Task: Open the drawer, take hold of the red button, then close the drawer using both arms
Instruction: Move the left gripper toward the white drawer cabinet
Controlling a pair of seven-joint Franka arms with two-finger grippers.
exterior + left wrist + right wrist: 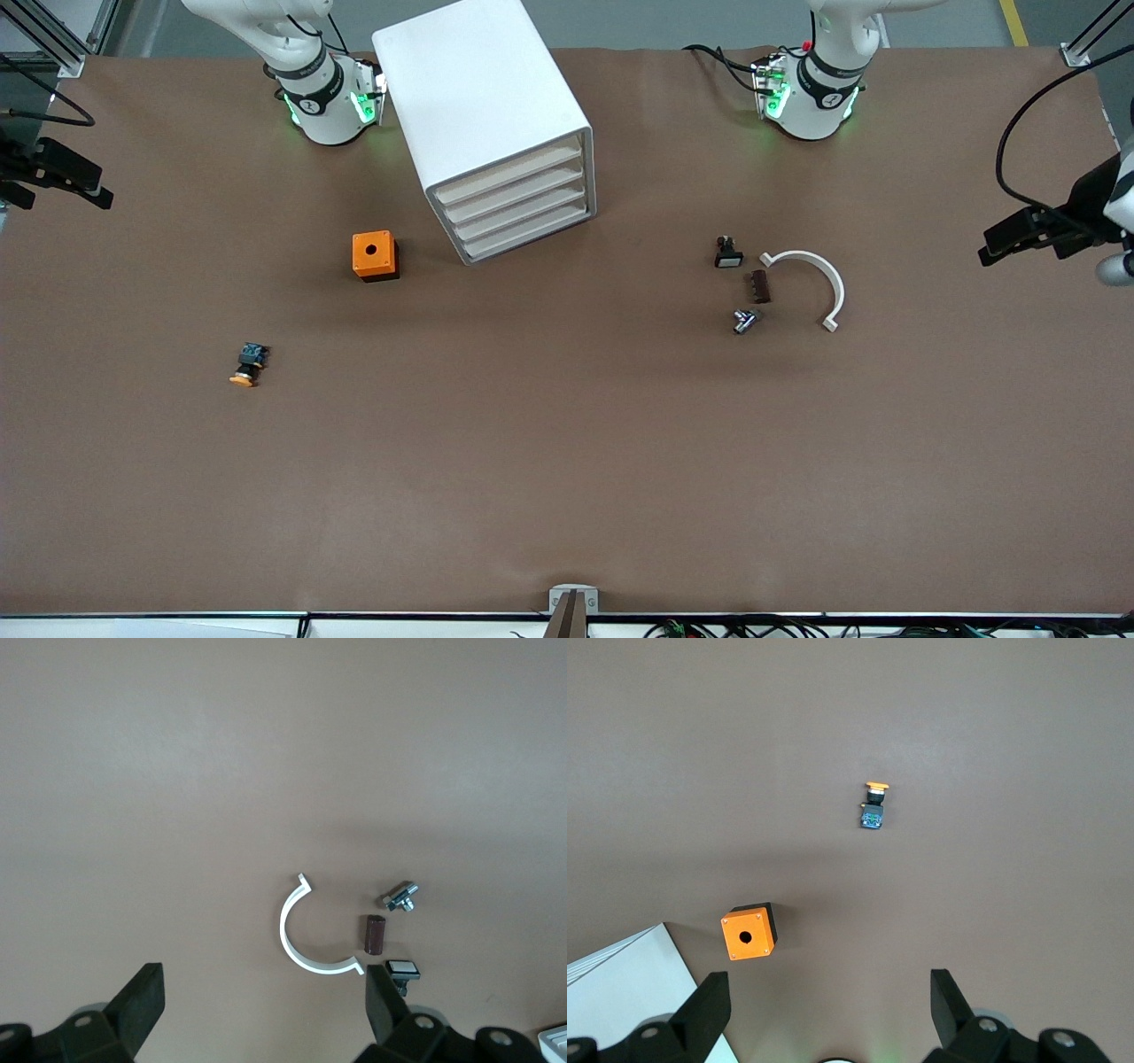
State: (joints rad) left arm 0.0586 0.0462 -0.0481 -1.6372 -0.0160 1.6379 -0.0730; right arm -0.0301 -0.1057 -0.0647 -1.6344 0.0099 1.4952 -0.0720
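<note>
Both claws gape: left claw (261, 1005), right claw (824, 1010); drawer cabinet (492, 124) shut.

Looks like a robotics lab: two white arm bases (323, 97) bolted to a brown-covered surface (567, 461), aluminium framing (53, 35) at the corners, loose cables (735, 627) along the near edge, grey floor with yellow tape (1014, 22).

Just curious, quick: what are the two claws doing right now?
Left gripper: open, holding nothing, high over the table.
Right gripper: open, holding nothing, also waiting.
</note>
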